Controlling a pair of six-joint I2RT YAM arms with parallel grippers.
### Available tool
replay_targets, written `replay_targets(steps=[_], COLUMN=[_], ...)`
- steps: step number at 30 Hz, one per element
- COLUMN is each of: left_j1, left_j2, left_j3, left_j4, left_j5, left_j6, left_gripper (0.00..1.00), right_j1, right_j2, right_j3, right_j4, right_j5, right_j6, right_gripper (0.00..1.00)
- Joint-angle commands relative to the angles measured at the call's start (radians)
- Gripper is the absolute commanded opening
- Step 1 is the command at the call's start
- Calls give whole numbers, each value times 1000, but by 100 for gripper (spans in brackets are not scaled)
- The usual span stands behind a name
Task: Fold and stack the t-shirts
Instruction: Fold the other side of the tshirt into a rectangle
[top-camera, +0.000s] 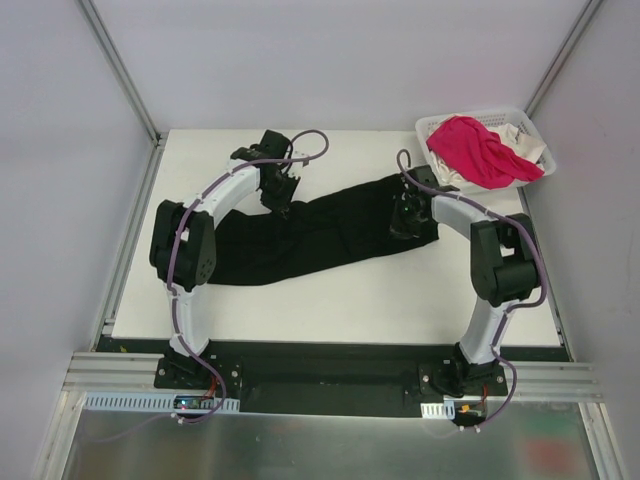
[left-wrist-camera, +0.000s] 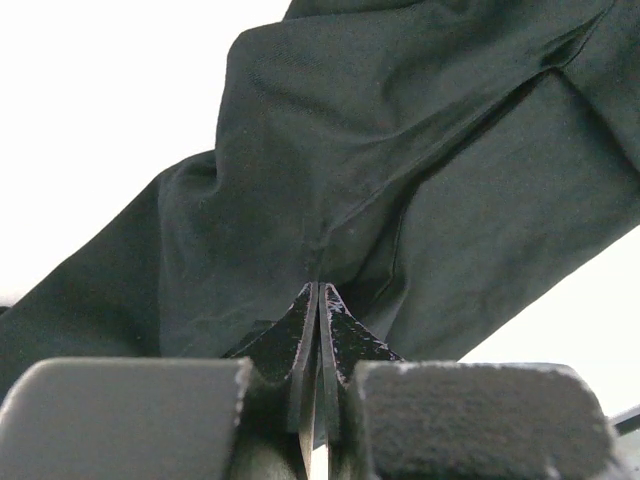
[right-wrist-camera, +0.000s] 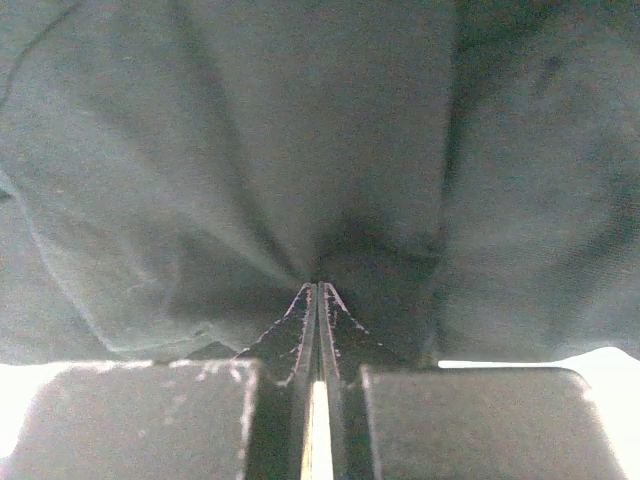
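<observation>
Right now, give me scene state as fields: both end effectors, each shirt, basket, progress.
left end effector: shut, pinching black t-shirt at its far edge, left part
right end effector: shut, pinching the black t-shirt at its right end
black t-shirt: stretched across table, wrinkled, not folded
pink t-shirt: heaped in basket
white t-shirt: in basket, mostly under the pink one
basket: far right corner of table
stack: none yet
</observation>
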Motion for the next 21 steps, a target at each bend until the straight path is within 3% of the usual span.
replay_targets(steps=[1, 12, 21], left_j1=[0, 9, 72], left_j2=[-55, -41, -59], left_j3=[-19, -33, -76], left_j4=[6, 2, -49], left_j5=[-41, -251, -420], left_j6=[-19, -72, -307], left_gripper=[0, 0, 1], right_j1=[-52, -65, -66], right_j2=[-76, -85, -74], right_j3=[-47, -93, -87], right_j4=[39, 74, 84], right_j5=[-8, -30, -53], right_j6=[0, 24, 27], right_gripper=[1, 1, 1])
